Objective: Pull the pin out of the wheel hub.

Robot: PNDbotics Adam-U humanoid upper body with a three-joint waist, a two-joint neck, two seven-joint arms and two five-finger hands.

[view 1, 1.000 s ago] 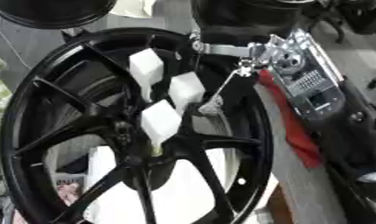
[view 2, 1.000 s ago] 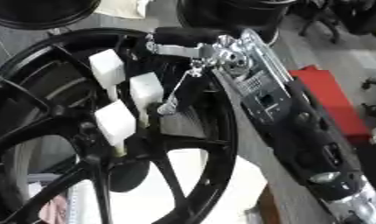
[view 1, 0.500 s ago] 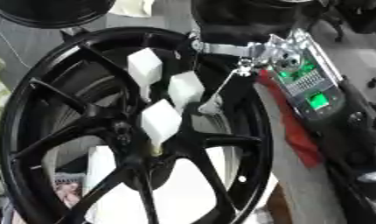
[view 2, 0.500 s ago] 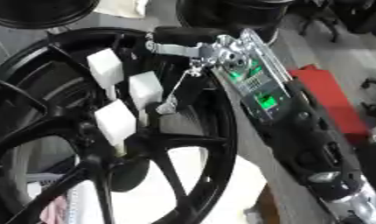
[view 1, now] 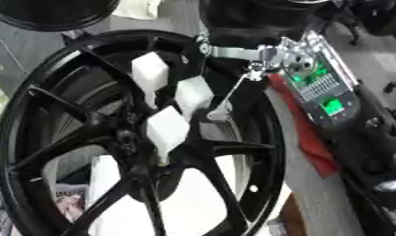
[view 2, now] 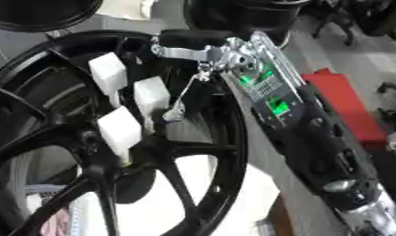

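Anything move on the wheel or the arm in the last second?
Only the lights on the right arm's panel: dark a second ago, now glowing green. The arm, the black wheel, the three white blocks at its hub and the red cloth kept their places.

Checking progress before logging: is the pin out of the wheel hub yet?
Not yet. Pins with white block heads stand in the black wheel's hub. The right arm crosses the rim, its metal fingers beside the white blocks.
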